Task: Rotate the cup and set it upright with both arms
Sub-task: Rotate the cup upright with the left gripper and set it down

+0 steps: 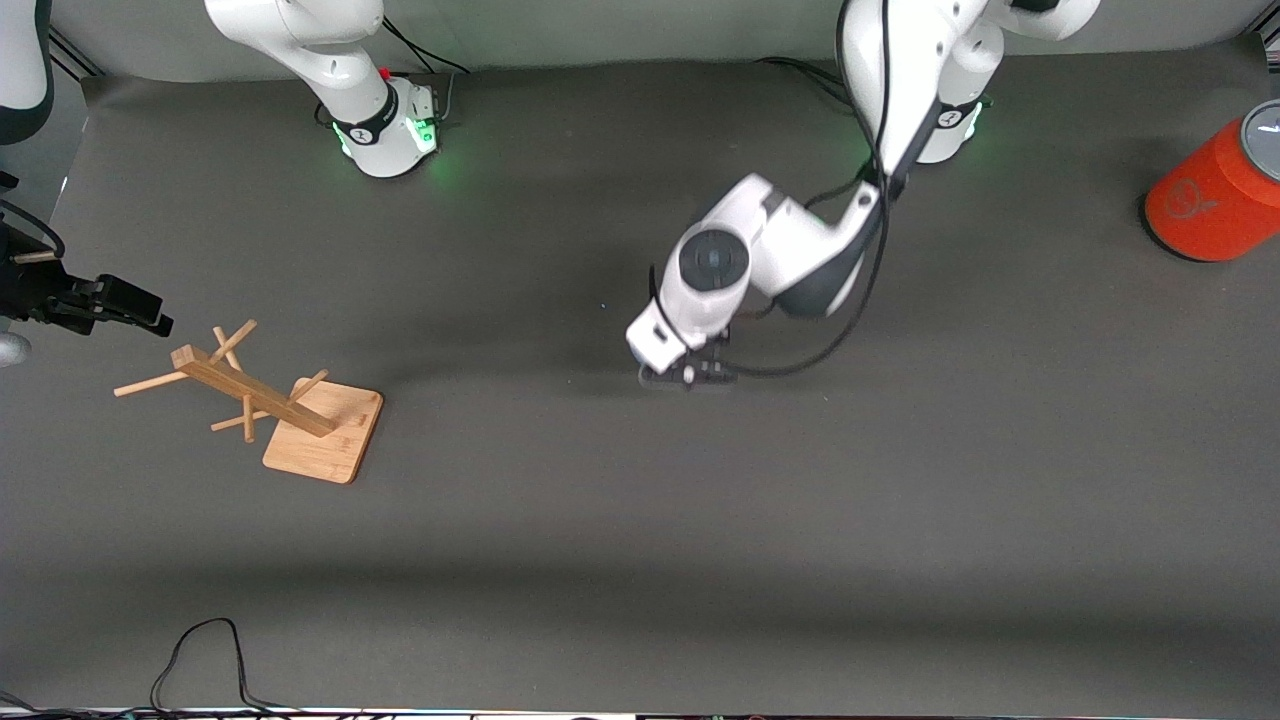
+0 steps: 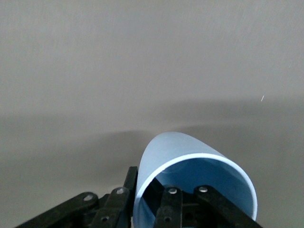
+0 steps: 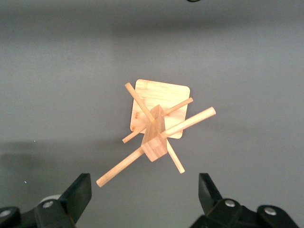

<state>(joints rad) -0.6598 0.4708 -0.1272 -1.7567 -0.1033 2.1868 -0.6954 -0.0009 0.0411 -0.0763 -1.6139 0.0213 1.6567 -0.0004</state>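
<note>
We see the left gripper (image 2: 183,209) clamped on the small pale-blue plastic cup's (image 2: 190,164) rim at mid-table; the right gripper (image 3: 145,194) hangs wide above the wooden peg rack (image 3: 156,130).

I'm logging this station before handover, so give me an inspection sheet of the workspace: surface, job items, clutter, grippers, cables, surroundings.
Surface: dark grey table mat, no spills seen.
Job's things: pale-blue cup, tilted, rim toward the wrist camera; hidden under the left arm in the front view.
Clutter: wooden mug tree on its square base, toward the right arm's end; orange cylinder with grey lid at the left arm's end.
Grippers: left gripper shut on the cup's rim, low over mid-table; right gripper open, waiting above the mug tree.
Cables: black cable looping at the table edge nearest the front camera.
Surroundings: pale wall behind the table.
</note>
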